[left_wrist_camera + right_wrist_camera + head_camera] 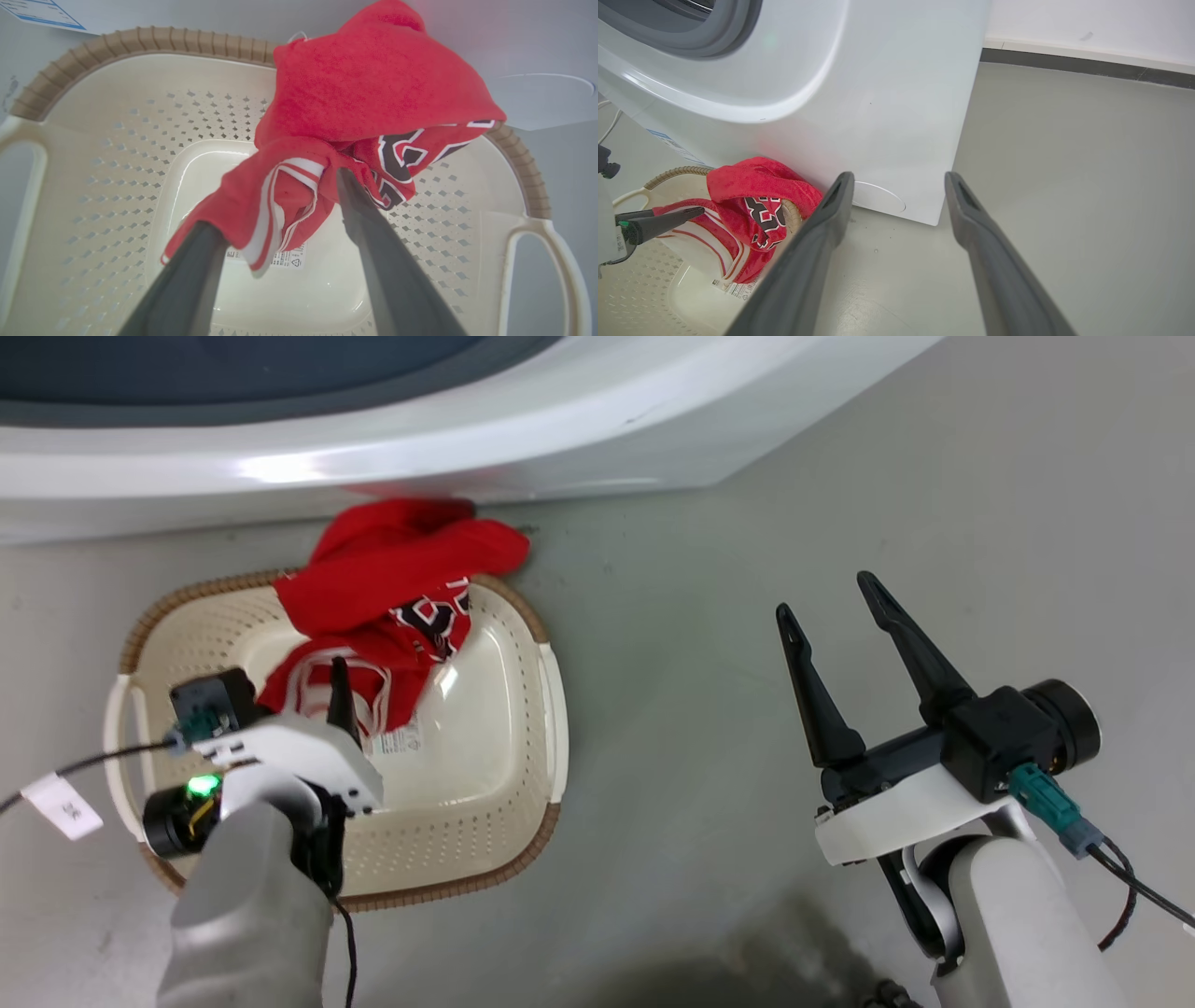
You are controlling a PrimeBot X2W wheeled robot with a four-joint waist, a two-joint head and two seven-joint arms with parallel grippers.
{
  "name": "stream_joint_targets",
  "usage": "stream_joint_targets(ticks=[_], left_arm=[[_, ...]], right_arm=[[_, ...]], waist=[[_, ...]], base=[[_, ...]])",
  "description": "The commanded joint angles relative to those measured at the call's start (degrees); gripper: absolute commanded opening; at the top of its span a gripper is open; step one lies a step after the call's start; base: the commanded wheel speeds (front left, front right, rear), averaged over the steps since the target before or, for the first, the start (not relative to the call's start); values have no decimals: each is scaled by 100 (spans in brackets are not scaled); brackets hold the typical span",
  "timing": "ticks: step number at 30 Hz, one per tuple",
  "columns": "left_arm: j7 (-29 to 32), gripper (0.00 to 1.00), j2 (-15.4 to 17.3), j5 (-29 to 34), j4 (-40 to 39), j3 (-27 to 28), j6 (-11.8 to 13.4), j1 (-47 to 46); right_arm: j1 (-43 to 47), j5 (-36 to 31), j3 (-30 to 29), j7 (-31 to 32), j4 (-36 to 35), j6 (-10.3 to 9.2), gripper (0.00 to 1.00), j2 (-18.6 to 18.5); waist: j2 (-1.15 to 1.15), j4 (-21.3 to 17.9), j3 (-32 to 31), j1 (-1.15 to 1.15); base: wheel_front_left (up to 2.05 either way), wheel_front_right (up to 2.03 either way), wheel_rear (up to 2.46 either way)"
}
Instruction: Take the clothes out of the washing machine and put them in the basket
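Snag risk: red lettered fabric garment drapes spread-open left gripper over cream perforated basket; withdraw straight; right gripper gapes.

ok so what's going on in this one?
The left gripper is over the basket, fingers apart, with the red clothes bunched between them and draped over one finger. The clothes lie partly inside the basket and partly over the rim nearest the washing machine. The right gripper is open and holds nothing, above the floor beside the basket.
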Motion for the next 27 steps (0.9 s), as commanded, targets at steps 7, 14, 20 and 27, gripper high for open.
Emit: stream_joint_targets(ticks=[7,14,20,27], left_arm=[[-13,100,-185,188,-735,73,-184,1098],[-14,100,-370,466,-1808,-5,-263,2124],[-13,100,-443,581,-2876,-70,-225,2737],[-13,100,-460,292,-3957,-427,-42,3081]], right_arm=[[285,5,-157,-82,251,-4,100,7],[740,-97,-360,69,160,-4,100,7],[1087,-147,-518,272,-53,-4,100,8],[1360,-181,-641,450,-350,-4,100,8]], waist=[[0,238,-1313,-1],[0,472,-2302,-1],[0,600,-2807,-1],[0,674,-3161,-1]], base=[[0,0,0],[0,0,0],[0,0,0],[0,0,0]])
